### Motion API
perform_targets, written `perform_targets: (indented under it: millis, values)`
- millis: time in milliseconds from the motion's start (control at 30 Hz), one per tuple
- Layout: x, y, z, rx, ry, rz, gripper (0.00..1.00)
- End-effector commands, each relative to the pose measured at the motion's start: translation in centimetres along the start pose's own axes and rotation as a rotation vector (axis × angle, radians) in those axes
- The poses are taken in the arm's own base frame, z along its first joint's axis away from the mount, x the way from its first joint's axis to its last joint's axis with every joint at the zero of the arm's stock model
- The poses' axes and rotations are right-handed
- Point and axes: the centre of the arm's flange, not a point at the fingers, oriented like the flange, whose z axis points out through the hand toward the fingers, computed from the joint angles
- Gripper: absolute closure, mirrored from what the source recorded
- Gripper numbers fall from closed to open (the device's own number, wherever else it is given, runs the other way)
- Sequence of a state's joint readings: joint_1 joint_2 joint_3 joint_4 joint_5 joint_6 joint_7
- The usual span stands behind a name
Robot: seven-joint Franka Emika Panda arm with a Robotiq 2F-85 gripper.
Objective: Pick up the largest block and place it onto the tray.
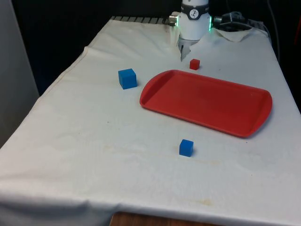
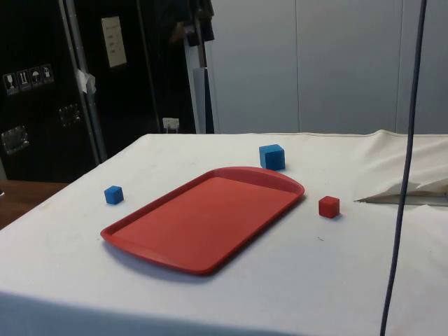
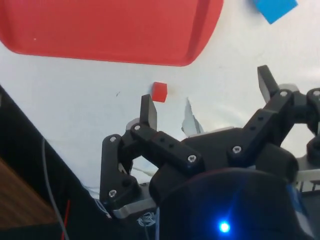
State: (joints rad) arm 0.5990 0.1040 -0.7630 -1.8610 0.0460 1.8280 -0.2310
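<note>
Open claw hanging high over the far end of the cloth-covered surface, gripping nothing.

Going left to right in the front view: the largest block (image 1: 127, 78), a smooth blue cube, is sitting on the white cloth (image 1: 94, 141) just beside the red plastic tray (image 1: 207, 101), apart from its rounded corner; a smaller blue cube (image 1: 186, 147) is resting near the tray's near edge; a small red cube (image 1: 194, 64) is lying just past the tray's far rim. In the wrist view the claw (image 3: 207, 100) is spreading its black fingers (image 3: 148, 111) wide above the red cube. No readable writing is showing on the blocks or tray.
</note>
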Motion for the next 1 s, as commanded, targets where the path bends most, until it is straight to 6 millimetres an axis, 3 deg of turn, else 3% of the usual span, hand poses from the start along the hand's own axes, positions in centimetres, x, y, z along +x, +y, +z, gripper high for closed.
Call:
perform_targets:
  millis: [0, 333, 667, 933, 967]
  values:
    - [-0.3, 0.5, -0.1, -0.009, 0.005, -0.003, 0.0]
    - [-1.5, 3.4, 0.7, -0.009, -0.005, -0.005, 0.0]
    - [-2.6, 4.9, 1.5, 0.002, -0.032, -0.002, 0.0]
    - [-3.2, 7.7, 2.6, -0.018, -0.042, 0.008, 0.0]
    - [-3.2, 7.2, 2.4, -0.01, -0.04, 0.007, 0.0]
